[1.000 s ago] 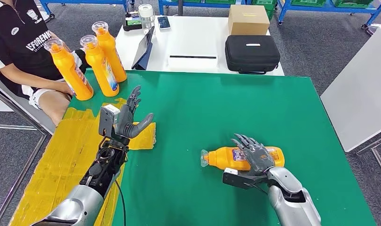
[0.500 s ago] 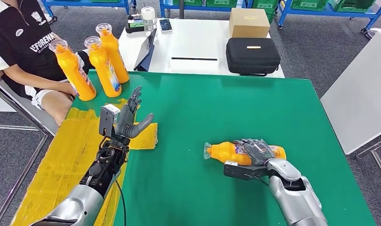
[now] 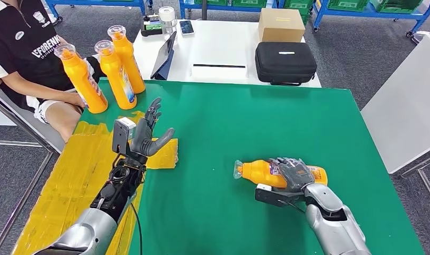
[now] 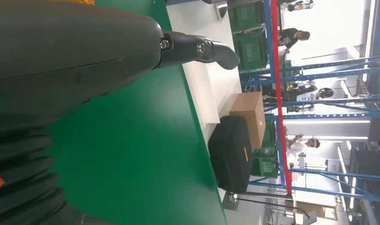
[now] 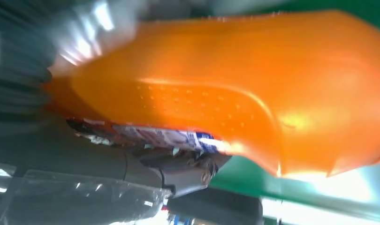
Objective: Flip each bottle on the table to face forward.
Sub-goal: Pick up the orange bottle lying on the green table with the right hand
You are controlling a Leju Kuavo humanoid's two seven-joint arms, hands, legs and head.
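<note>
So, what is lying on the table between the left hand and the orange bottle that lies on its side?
Nothing but bare green table, as the head view shows. The left hand hovers open; the right hand grips the lying bottle.

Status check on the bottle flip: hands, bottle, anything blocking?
Right hand grips lying bottle mid-body, cap toward robot's left. Left hand open, raised over yellow sheet. Three bottles upright at far left corner. Nothing in the way.

Grey carpet floor (image 3: 356, 58), white side table (image 3: 218, 50), blue shelving (image 3: 356, 10)
</note>
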